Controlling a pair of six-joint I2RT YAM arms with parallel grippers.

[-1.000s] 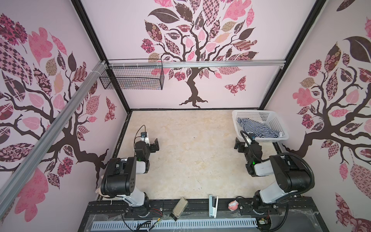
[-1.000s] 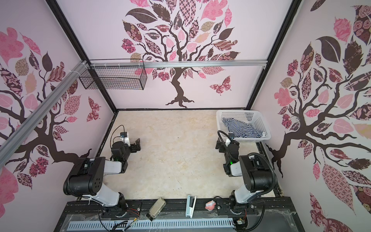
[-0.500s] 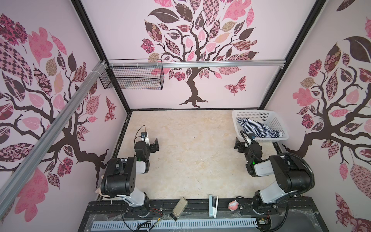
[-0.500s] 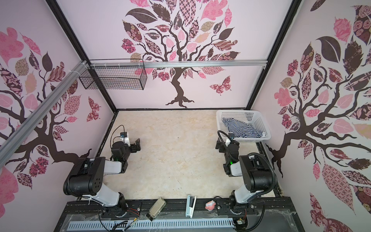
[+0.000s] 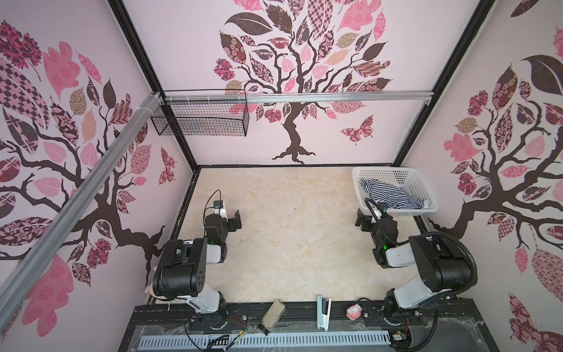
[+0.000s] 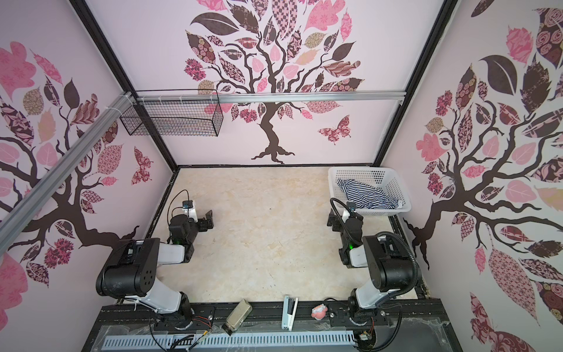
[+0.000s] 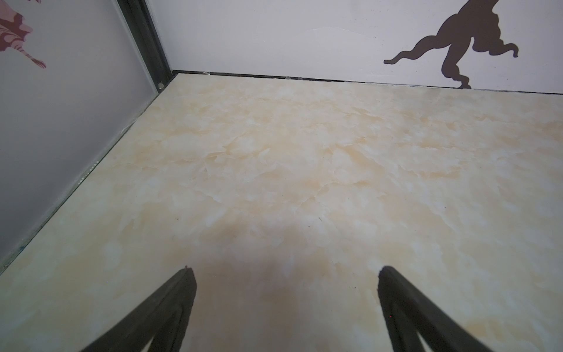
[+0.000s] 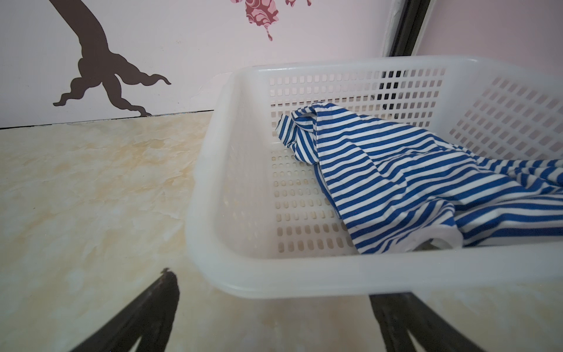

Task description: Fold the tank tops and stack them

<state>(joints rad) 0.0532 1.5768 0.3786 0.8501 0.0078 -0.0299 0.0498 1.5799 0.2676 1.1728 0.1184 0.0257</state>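
A navy-and-white striped tank top (image 5: 390, 195) (image 6: 368, 195) (image 8: 411, 183) lies crumpled inside a white perforated basket (image 5: 387, 176) (image 6: 362, 174) (image 8: 304, 274) at the back right of the table. My right gripper (image 5: 365, 220) (image 6: 335, 220) (image 8: 275, 292) hangs open just in front of the basket's near corner, holding nothing; the basket rim hides one fingertip in the right wrist view. My left gripper (image 5: 229, 218) (image 6: 204, 220) (image 7: 285, 271) is open and empty low over bare marbled tabletop at the left.
A black wire basket (image 5: 201, 122) hangs on the back wall at the left, under a metal rail. On the black front ledge lie a flat tin (image 5: 274, 312), a white stapler (image 5: 323, 311) and a small pink toy (image 5: 354, 311). Walls close in three sides.
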